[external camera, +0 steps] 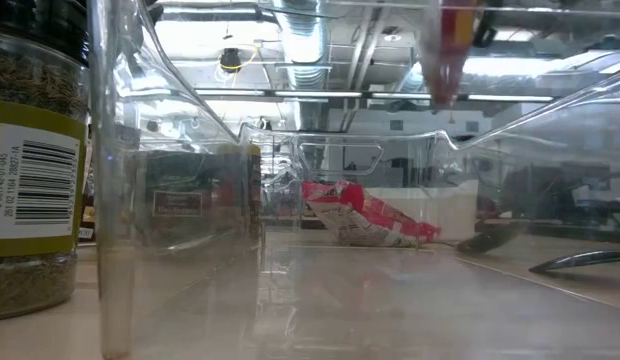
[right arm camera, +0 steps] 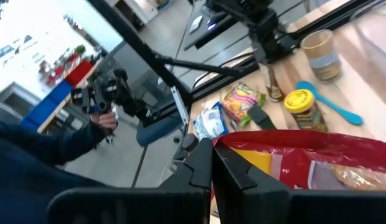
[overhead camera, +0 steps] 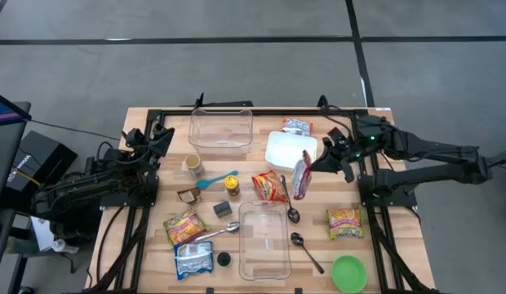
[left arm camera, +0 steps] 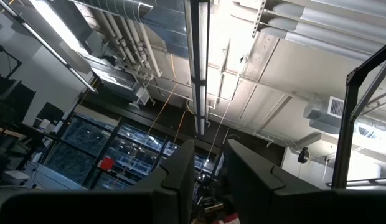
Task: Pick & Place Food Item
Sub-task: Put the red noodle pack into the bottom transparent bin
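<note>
Left gripper [overhead camera: 161, 139] parked at the table's left edge, pointing up, fingers [left arm camera: 180, 171] slightly apart, holding nothing. Right gripper [overhead camera: 312, 166] clamped on the top edge of a red and yellow crinkly snack packet [overhead camera: 301, 178], hanging upright at the front right corner of the white square container [overhead camera: 289, 149] and above the metal spoon [overhead camera: 289, 204].

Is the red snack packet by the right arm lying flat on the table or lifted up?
Lifted. The right hand is shut on the red packet's top edge; it hangs on edge beside the white container.
</note>
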You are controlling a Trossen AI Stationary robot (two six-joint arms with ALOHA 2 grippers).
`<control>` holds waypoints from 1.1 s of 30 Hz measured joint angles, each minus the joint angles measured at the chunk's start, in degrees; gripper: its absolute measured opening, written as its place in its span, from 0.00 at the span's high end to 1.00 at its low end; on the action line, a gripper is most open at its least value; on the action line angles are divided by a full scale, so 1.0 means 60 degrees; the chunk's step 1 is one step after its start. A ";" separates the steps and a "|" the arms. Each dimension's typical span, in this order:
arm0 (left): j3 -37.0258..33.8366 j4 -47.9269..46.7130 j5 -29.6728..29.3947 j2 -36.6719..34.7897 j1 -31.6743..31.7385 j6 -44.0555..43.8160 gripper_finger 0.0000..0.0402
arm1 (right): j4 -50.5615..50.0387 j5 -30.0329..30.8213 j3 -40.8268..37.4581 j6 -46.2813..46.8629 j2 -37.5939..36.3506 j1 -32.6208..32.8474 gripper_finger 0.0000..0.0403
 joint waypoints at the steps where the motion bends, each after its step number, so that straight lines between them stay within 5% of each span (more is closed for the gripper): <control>1: 0.0000 0.0000 0.0000 0.0000 0.0000 0.0000 0.79 | -0.0010 0.0000 0.0121 -0.0101 0.0187 0.0098 1.00; 21: 0.0000 0.0004 0.0000 0.0000 0.0003 0.0001 0.79 | -0.0077 -0.0034 0.2721 -0.2117 0.3996 0.2362 1.00; 33: 0.0000 0.0006 0.0004 0.0000 0.0001 0.0004 0.79 | 0.0030 -0.0023 0.2984 -0.2885 0.5865 0.2888 1.00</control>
